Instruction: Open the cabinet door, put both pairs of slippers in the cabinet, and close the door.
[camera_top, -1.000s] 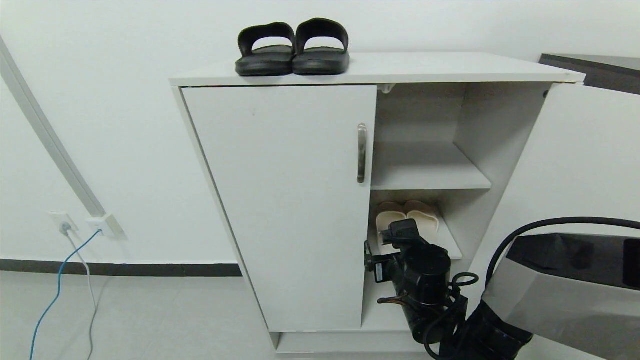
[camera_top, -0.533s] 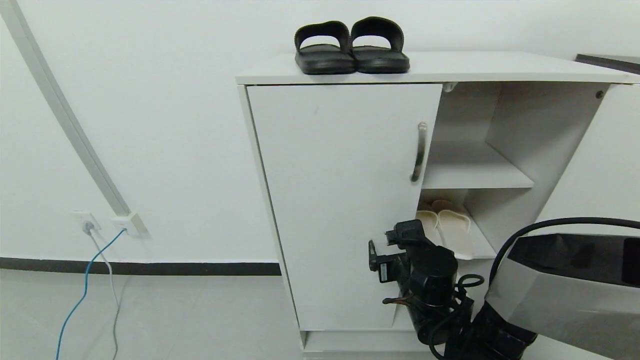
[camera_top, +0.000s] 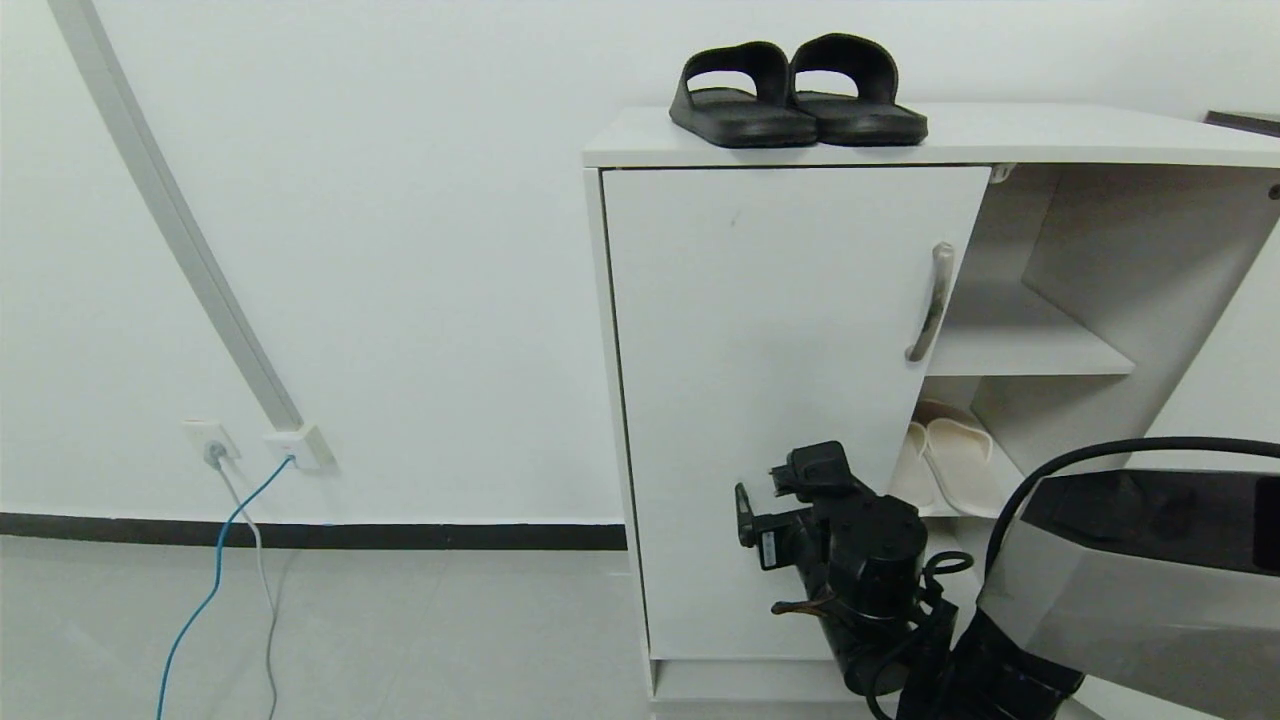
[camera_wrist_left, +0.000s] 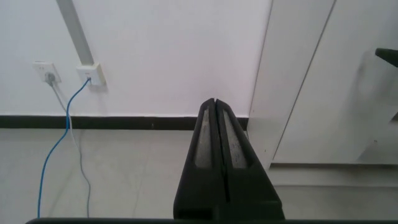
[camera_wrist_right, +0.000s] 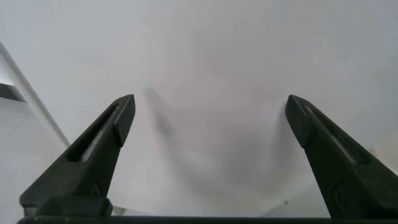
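A white cabinet (camera_top: 1050, 125) stands against the wall. Its left door (camera_top: 780, 400) is closed, with a metal handle (camera_top: 930, 300). The right door (camera_top: 1235, 400) is swung open at the picture's right edge. A black pair of slippers (camera_top: 800, 95) sits on the cabinet top. A white pair of slippers (camera_top: 955, 465) lies on the lower shelf inside. My right gripper (camera_top: 775, 485) (camera_wrist_right: 209, 102) is open and empty, low in front of the closed left door. My left gripper (camera_wrist_left: 214, 106) is shut on nothing, low, facing the wall beside the cabinet's side (camera_wrist_left: 292, 81).
Two wall sockets (camera_top: 210, 440) (camera_wrist_left: 46, 71) with a blue cable (camera_top: 215, 590) and a grey one hang left of the cabinet. A slanted cable duct (camera_top: 170, 210) runs up the wall. The upper shelf (camera_top: 1020, 350) holds nothing. Open tiled floor (camera_top: 400, 640) lies to the left.
The whole head picture has shifted, so the camera has moved left and the cabinet now shows farther right. The right arm keeps its place in the picture; the slippers have not moved.
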